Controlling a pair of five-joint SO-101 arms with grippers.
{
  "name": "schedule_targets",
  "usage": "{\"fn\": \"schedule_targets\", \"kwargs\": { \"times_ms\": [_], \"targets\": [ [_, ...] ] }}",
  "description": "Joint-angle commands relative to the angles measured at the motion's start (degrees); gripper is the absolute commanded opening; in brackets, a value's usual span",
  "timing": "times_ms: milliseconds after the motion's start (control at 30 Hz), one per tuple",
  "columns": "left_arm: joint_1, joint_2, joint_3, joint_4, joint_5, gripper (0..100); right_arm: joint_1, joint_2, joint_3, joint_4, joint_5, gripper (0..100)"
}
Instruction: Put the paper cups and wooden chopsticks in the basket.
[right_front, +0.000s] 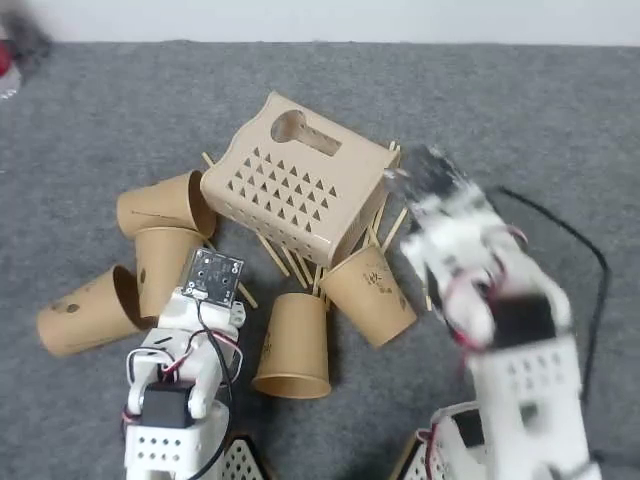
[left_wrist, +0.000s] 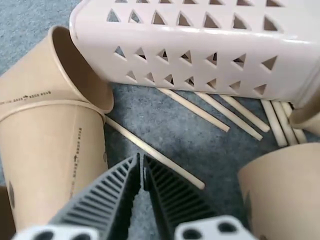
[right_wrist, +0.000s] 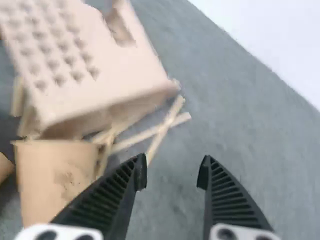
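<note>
Paper cups all lie on their sides: three bunched at the left, two more in front of the basket. Basket itself is tipped over, handle wall up, sitting on a pile of wooden chopsticks. Imo nothing goes in until it's upright, so that's the step rn.

Tips, going L to R: the left arm should prob stay clear of the cups so they don't roll. For the basket, take the rim or handle hole, not the flat wall, and roll it up slowly w/o dragging the sticks underneath.

Left gripper: jaws pressed together, holding nothing, tips low over the carpet just beside a cup wall w/ one chopstick right ahead. Right gripper: jaws spread, empty, over bare carpet near the stick ends poking out at the basket's right side, not touching anything afaict.
</note>
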Motion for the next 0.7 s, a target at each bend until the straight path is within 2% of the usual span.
{"fn": "schedule_targets", "kwargs": {
  "times_ms": [0, 167, 333, 500, 567, 667],
  "targets": [
    [0.4, -0.9, -0.2, 0.1, -0.1, 1, -3.7, 13.8, -15.1, -0.2, 4.0, 18.7],
    [0.4, -0.9, -0.2, 0.1, -0.2, 1, -4.1, 30.0, -27.9, -2.9, 9.1, 18.7],
    [0.4, -0.9, -0.2, 0.1, -0.2, 1, -4.4, 42.4, -35.2, -6.3, 9.1, 18.7],
    [0.7, -0.9, -0.2, 0.1, -0.2, 1, -10.7, 49.1, -40.4, -11.7, 8.7, 18.7],
    [0.7, -0.9, -0.2, 0.1, -0.2, 1, -13.3, 52.2, -41.3, -17.2, 8.7, 18.5],
    [0.5, -0.9, -0.2, 0.2, -0.2, 1, -14.7, 59.6, -41.5, -32.0, 8.7, 18.4]
  ]
}}
